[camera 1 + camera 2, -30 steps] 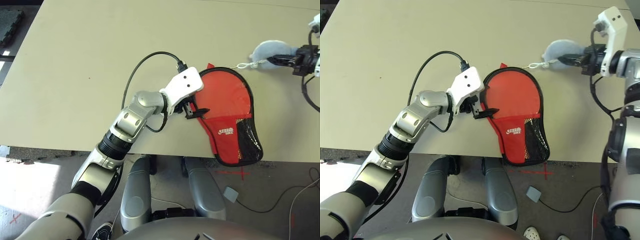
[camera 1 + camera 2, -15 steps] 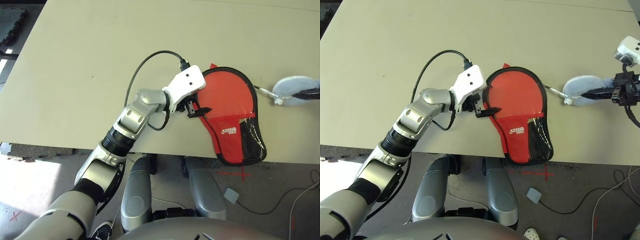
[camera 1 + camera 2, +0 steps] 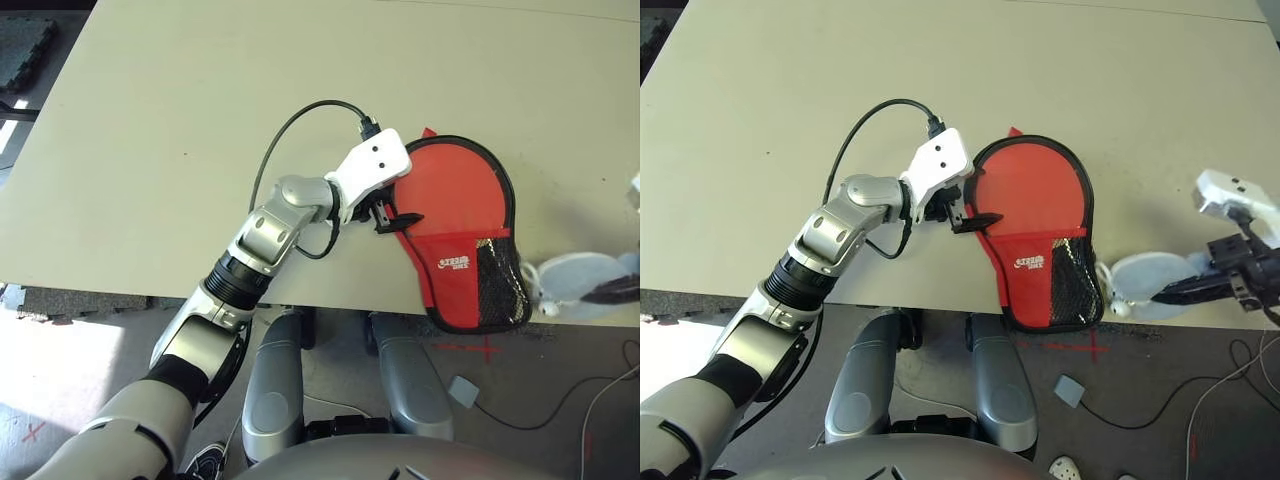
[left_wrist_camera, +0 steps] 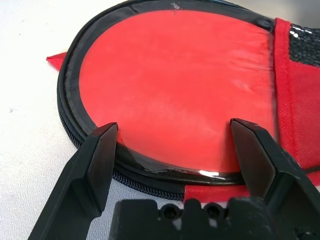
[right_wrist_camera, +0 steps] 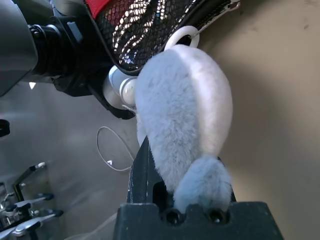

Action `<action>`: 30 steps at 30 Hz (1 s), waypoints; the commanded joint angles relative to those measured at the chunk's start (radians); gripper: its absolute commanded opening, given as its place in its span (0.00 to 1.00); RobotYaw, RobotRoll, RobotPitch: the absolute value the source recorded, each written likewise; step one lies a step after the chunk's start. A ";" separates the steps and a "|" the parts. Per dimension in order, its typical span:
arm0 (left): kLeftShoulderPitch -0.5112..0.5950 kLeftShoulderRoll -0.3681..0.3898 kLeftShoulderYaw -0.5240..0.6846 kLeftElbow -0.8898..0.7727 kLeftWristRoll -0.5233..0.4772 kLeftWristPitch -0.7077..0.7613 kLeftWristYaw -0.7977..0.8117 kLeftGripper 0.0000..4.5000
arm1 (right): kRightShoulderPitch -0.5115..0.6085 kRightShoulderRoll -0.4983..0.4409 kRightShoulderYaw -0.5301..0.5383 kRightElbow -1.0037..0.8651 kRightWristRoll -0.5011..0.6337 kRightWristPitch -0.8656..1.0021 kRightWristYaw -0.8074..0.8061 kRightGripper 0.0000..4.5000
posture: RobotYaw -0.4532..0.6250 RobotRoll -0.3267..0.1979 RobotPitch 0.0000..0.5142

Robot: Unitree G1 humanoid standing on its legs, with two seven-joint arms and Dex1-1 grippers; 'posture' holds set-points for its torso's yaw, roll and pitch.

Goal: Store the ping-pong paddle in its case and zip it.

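The case [image 3: 455, 205] lies red side up near the table's front edge, with its mesh pocket [image 3: 497, 285] toward me and its black zipper rim [image 4: 67, 107] all around. The ping-pong paddle is hidden. My left gripper [image 3: 396, 218] is open at the case's left edge, one finger [image 4: 102, 150] beside the rim and the other over the red face. My right gripper [image 3: 1180, 292] is shut on the grey-white plush charm [image 3: 1145, 272], just right of the case's narrow end. The charm's white ring [image 5: 182, 37] sits against the rim there.
The tan table [image 3: 150, 150] stretches far back and left. A black cable [image 3: 290, 130] loops from my left wrist over the tabletop. The case's narrow end and the charm lie at the front edge. A small grey box [image 3: 1068, 387] with a cord rests on the floor below.
My right gripper has carried the plush charm from beside the case's round end down its right side to the narrow end at the front edge. The left gripper has stayed at the case.
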 commanded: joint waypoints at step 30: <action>-0.025 0.052 0.575 -0.074 -0.173 0.076 0.350 1.00 | -0.533 0.551 -0.379 0.609 -0.148 -0.308 -0.778 0.99 | 0.28 0.62 0.53</action>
